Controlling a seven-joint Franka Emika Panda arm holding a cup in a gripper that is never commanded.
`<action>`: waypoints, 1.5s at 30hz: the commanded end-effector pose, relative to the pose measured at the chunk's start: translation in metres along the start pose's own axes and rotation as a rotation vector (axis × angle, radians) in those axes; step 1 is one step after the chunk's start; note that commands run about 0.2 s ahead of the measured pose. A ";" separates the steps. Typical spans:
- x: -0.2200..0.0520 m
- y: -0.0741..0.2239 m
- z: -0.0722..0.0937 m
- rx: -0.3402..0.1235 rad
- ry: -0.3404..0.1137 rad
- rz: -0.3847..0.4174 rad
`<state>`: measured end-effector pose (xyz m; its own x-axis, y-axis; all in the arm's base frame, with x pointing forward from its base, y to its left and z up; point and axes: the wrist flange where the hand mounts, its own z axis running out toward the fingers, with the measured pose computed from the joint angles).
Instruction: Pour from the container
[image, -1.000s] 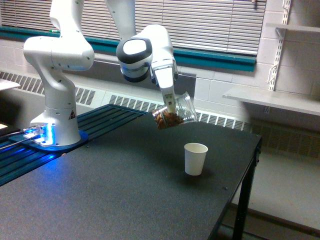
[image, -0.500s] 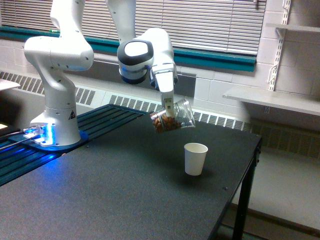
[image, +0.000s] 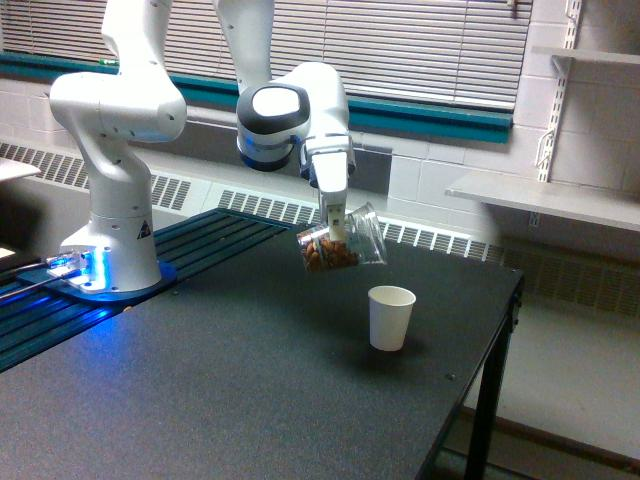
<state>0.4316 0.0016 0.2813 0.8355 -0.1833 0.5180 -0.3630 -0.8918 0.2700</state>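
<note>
Gripping the clear, slightly tapered plastic tumbler (image: 342, 243), the white arm's gripper (image: 336, 222) is clamped on the cup's wall, one slim finger visible running down its side. That see-through tumbler is tilted, its open mouth turned up and toward the exterior view's right, its base lower and toward the exterior view's left. Brown, lumpy contents (image: 326, 256) are heaped in the lower part of it; what they are cannot be made out.

The tumbler hangs in the air above the black table top (image: 230, 400), up and to the exterior view's left of the small opaque white paper cup (image: 390, 317), clearly apart from it. The paper cup stands upright on the table, mouth open; its inside is not visible.

The white robot arm (image: 290, 115) reaches down to the tumbler from above, and its rounded white base (image: 115, 235), well to the exterior view's left of the paper cup, stands on a blue-lit mount at the table's far side. Behind the paper cup runs a wall with closed window blinds (image: 420, 40).
</note>
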 end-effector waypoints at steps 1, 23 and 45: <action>-0.003 -0.004 0.004 -0.006 -0.018 -0.018; -0.001 -0.005 0.008 -0.039 -0.031 -0.074; -0.001 -0.010 0.011 -0.061 -0.056 -0.126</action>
<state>0.4345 0.0029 0.2670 0.8900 -0.1226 0.4391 -0.3015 -0.8808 0.3651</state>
